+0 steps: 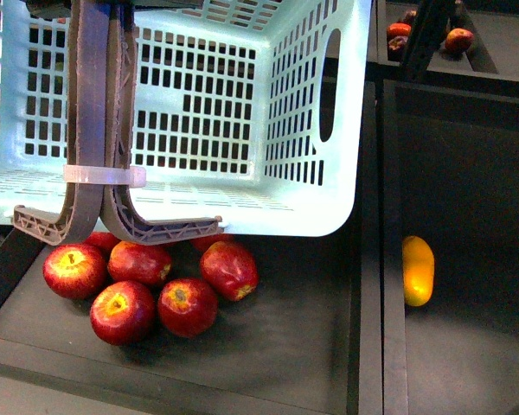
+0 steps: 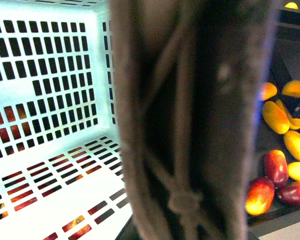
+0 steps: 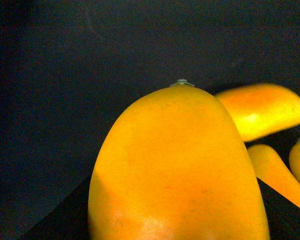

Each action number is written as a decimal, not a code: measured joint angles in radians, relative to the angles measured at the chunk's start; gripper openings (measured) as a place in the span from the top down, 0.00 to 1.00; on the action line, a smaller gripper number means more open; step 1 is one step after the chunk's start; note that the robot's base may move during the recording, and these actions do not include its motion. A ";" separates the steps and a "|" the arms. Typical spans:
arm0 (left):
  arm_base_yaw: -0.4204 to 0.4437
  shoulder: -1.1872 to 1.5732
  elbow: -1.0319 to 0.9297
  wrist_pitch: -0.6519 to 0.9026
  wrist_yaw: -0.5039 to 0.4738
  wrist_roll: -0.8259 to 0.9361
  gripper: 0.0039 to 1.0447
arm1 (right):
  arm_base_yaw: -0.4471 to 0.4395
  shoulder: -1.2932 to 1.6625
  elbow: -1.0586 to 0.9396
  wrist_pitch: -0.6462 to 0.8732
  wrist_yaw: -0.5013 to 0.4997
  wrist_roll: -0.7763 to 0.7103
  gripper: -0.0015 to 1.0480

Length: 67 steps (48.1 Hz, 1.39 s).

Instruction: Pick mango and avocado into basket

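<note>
Mango (image 3: 177, 170) fills the right wrist view, basket (image 1: 311, 130) handles (image 2: 190, 120) crowd the left; neither tool shows in full, so grip can't be told.

The basket (image 1: 242, 130) is pale teal, its walls and floor a lattice of slots. Its handles (image 1: 91, 104) are brown, bound by a white tie (image 1: 104, 175). The apples (image 1: 186, 304) are deep red with yellow patches around the stems. The mango (image 3: 180, 165) is plain golden yellow against a black bin (image 3: 65, 100). The blushed fruit (image 2: 276, 166) shade from red into yellow.
</note>
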 joint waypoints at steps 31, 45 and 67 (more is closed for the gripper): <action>0.000 0.000 0.000 0.000 -0.001 0.000 0.95 | 0.500 -0.972 -0.312 -0.311 -0.037 0.340 0.37; 0.000 0.000 0.000 0.000 -0.002 0.000 0.95 | 0.860 -0.929 -0.330 -0.327 0.158 0.331 0.37; 0.000 0.000 0.000 0.000 -0.002 0.000 0.95 | 1.075 -0.714 -0.177 -0.312 0.299 0.328 0.37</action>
